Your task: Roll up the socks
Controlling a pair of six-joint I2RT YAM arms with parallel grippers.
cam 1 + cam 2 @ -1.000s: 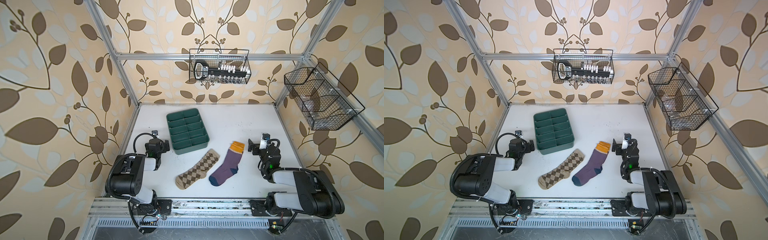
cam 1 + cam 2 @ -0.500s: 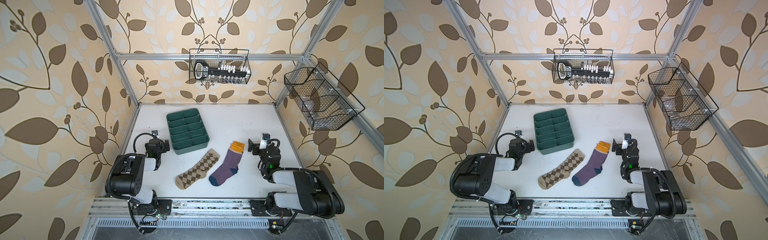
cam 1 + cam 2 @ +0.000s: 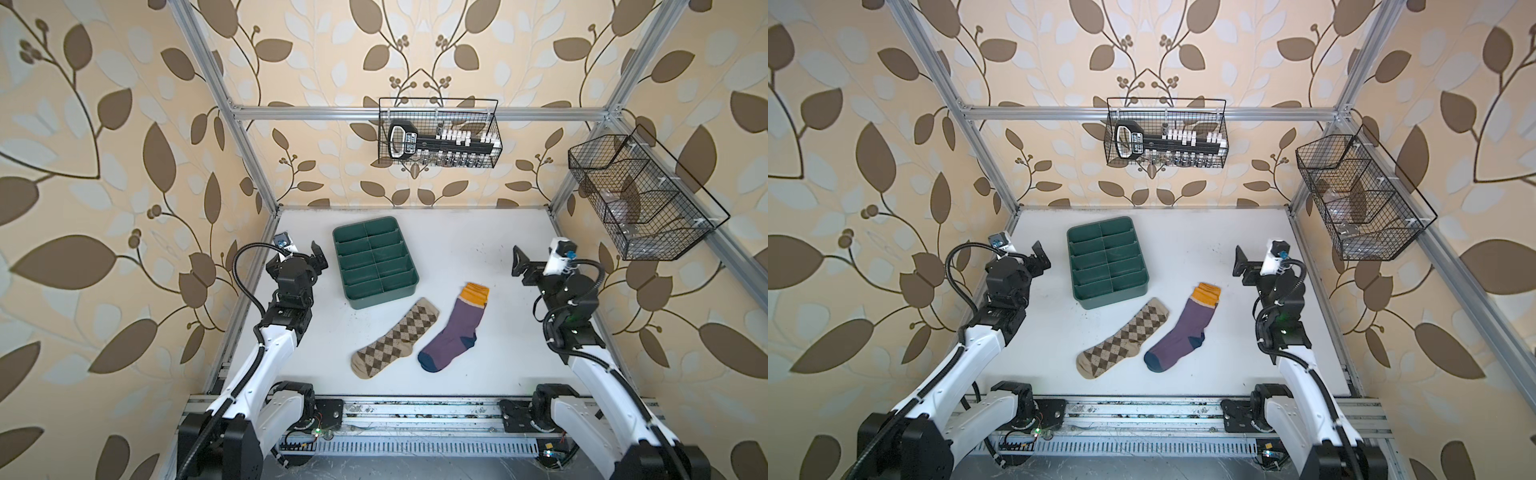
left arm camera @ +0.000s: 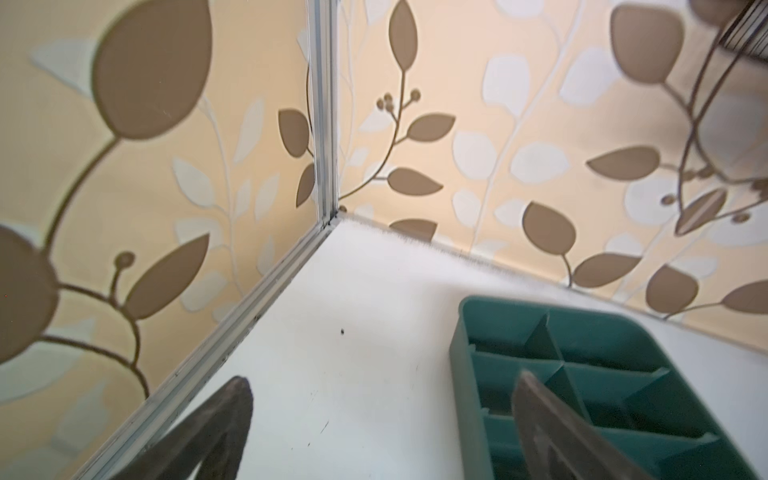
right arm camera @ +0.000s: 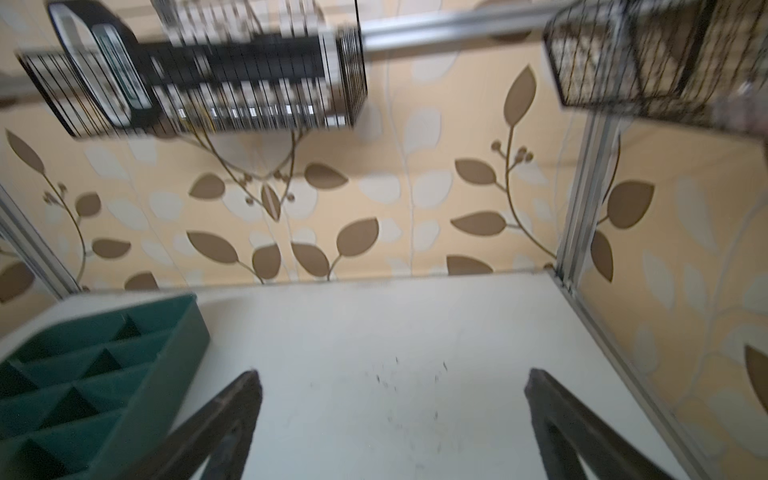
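**Two socks lie flat, both grippers stand open and away from them**

The tan fabric sock with brown argyle diamonds (image 3: 395, 338) and the purple fabric sock with an orange-yellow cuff and navy toe and heel (image 3: 455, 328) lie flat and unrolled on the white table (image 3: 478, 245), in its front middle part. They lie side by side and slanted, with the cuffs toward the back and the toes toward the front rail. The purple toe is very close to the tan sock; I cannot tell if they touch. The tan cuff is near the front corner of the dark green plastic tray with divided compartments (image 3: 374, 262).

The left gripper (image 3: 311, 257) is just beside the left side of the tray and well apart from the socks. Its dark fingers (image 4: 237, 399) stand wide apart and hold nothing.

The right gripper (image 3: 519, 262) is near the right edge of the table, apart from the purple sock. Its fingers (image 5: 540, 399) are also spread wide, with only bare table between them.
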